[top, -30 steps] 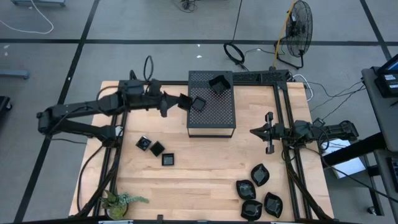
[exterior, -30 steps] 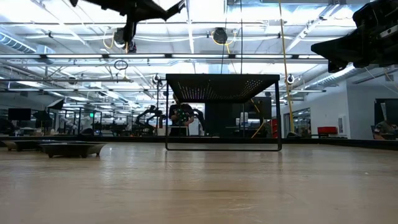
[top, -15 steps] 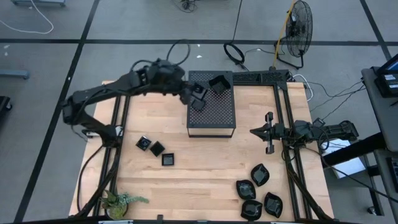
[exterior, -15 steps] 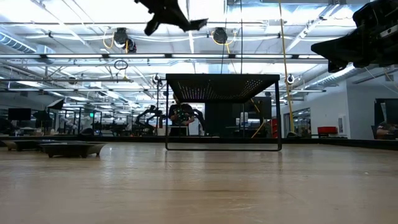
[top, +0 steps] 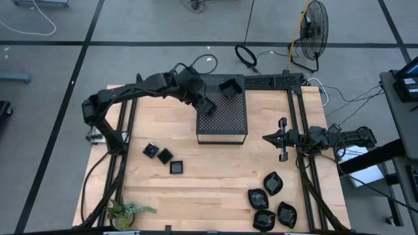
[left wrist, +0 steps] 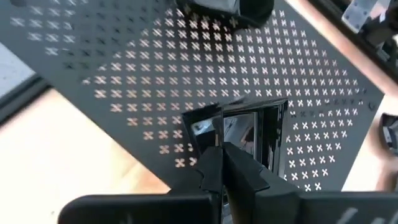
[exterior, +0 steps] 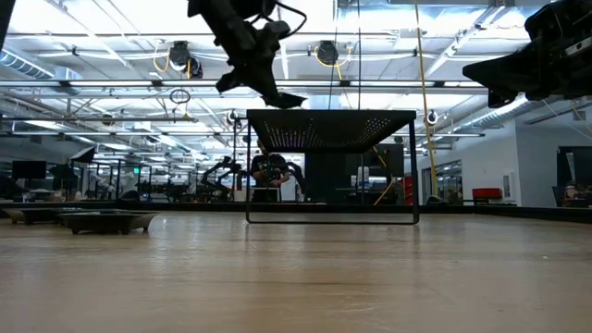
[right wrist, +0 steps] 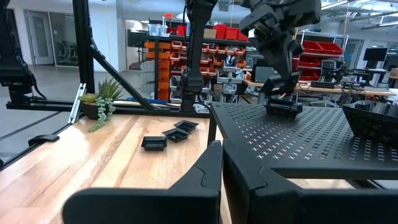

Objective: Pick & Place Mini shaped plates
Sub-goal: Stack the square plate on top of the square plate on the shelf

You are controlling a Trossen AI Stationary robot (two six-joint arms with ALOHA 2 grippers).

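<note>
My left gripper is over the left part of the large black perforated box, shut on a small black square plate. It also shows in the low view and the right wrist view. A second black plate rests on the box's far part. Three small square plates lie flat on the table left of the box. Several leaf-shaped plates lie at the near right. My right gripper is shut and empty, right of the box. My left gripper pinches the square plate's rim between its two fingers, at the side nearest the wrist. The fingers slant down from the table's far left. The plate is tilted, close above the box's top; whether it touches the box I cannot tell.
A small green plant stands at the near left corner. Black frame rails run along the table's left and right sides. Bare wood lies between the box and the near edge.
My left gripper has carried the square plate from high beside the box's left edge a little toward the table's right and down, close to the box's top. It has tipped from about level to slanting down. The plate stays in its hold.
</note>
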